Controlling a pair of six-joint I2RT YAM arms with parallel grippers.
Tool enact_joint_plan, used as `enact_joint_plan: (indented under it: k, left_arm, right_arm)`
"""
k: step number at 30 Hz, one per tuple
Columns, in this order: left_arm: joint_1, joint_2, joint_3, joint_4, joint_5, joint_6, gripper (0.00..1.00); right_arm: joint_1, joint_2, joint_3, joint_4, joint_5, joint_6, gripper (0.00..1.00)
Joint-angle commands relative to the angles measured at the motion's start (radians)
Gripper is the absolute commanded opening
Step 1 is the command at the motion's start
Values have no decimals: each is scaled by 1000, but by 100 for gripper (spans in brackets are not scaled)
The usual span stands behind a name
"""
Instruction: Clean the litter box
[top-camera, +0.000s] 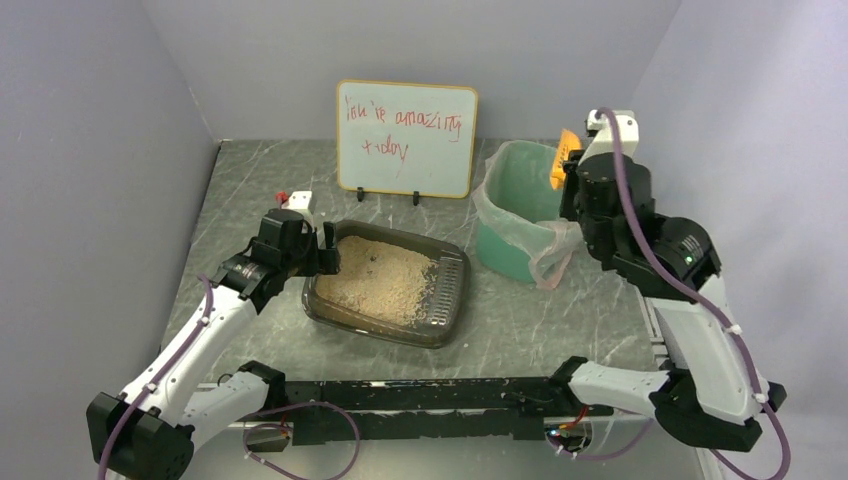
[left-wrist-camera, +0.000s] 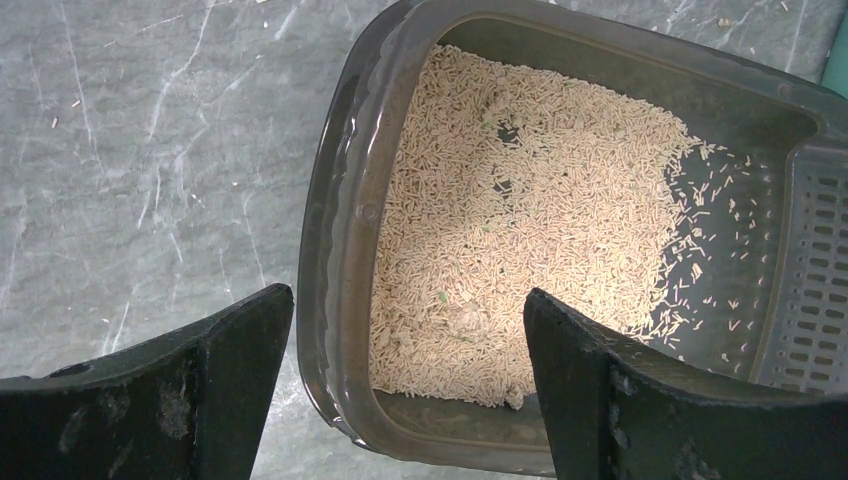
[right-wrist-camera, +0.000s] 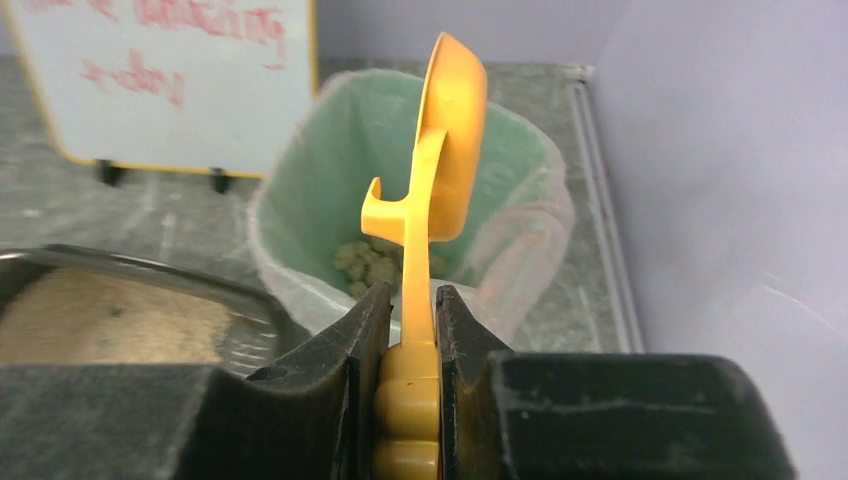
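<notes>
Litter box (top-camera: 380, 328) sits mid-table (top-camera: 540, 320) with its long axis left to right, grate end (top-camera: 450, 285) at the right and litter (top-camera: 385, 275) filling the left and middle. The whiteboard (top-camera: 406, 138) stands behind it against the back wall, and the bin (top-camera: 500, 250) stands right of the board, just beside the box's far right corner. Left gripper (left-wrist-camera: 405, 300) at the box's left end, jaws spread astride the end wall, one finger outside over the table and the other inside above the litter; right gripper (right-wrist-camera: 410, 300) above the bin, clamped on the handle of a scoop (right-wrist-camera: 445, 150) whose bowl stands up over the bin mouth, clumps (right-wrist-camera: 365, 262) lying in the bin bottom.
</notes>
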Motion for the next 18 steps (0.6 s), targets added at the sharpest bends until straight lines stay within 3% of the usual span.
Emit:
enact_joint_plan:
  k: [1, 10, 18]
  left_arm:
    - [3, -8, -3, 25, 10, 16, 91]
    - [4, 33, -1, 15, -7, 11, 90]
    - [3, 65, -2, 9, -19, 4, 89]
  right_arm:
    - [0, -48, 48, 122, -225, 14, 0]
    - [1, -180, -308, 462, -763, 244, 0]
    - [1, -170, -594, 571, -913, 360, 0]
